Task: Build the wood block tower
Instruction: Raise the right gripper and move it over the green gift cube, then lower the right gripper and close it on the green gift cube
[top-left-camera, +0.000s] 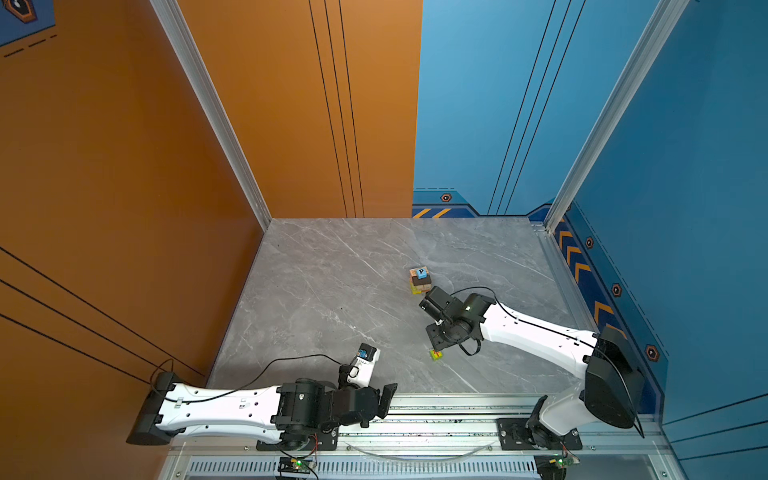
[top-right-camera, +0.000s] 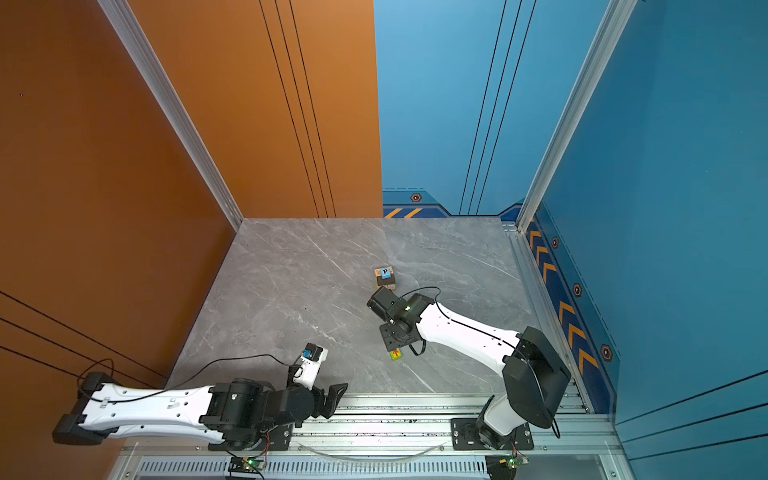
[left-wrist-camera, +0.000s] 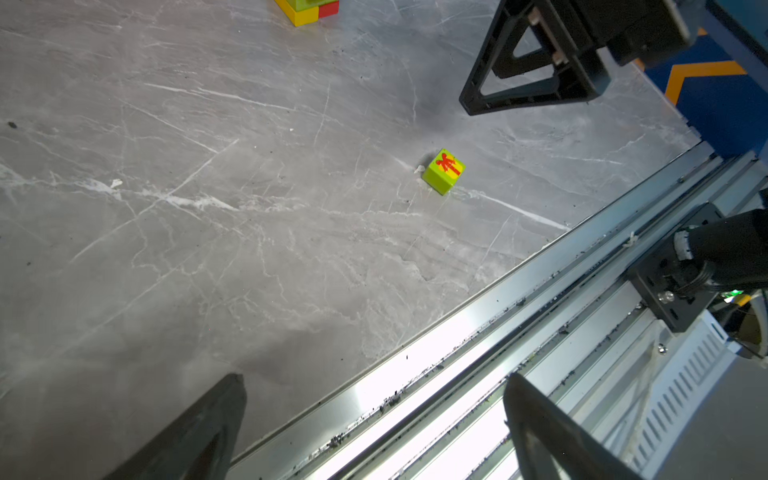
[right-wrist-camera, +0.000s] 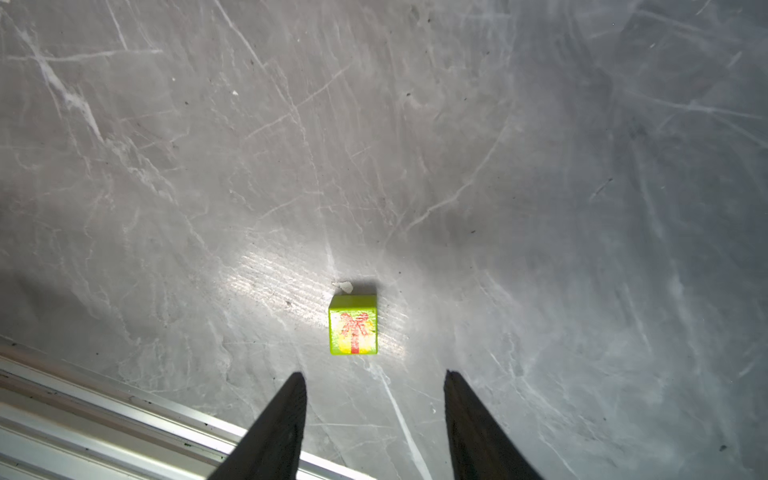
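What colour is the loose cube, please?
The cube is lime with a red bow; right wrist view.

bench top (right-wrist-camera: 540, 166): grey marble-look slab, smooth, low sheen, fine scratches and specks
green cube (right-wrist-camera: 353, 326): painted, satin gloss, red print slightly worn
tower (top-left-camera: 420, 280): painted blocks, tan ones look like bare wood
rail (left-wrist-camera: 457, 374), bench's near edge: bare aluminium extrusion, strong glare
right gripper (right-wrist-camera: 374, 372), left gripper (left-wrist-camera: 374, 376): matt black plastic
arm shells (top-left-camera: 536, 332): glossy white plastic
walls (top-left-camera: 104, 166): flat matt panels, orange and blue
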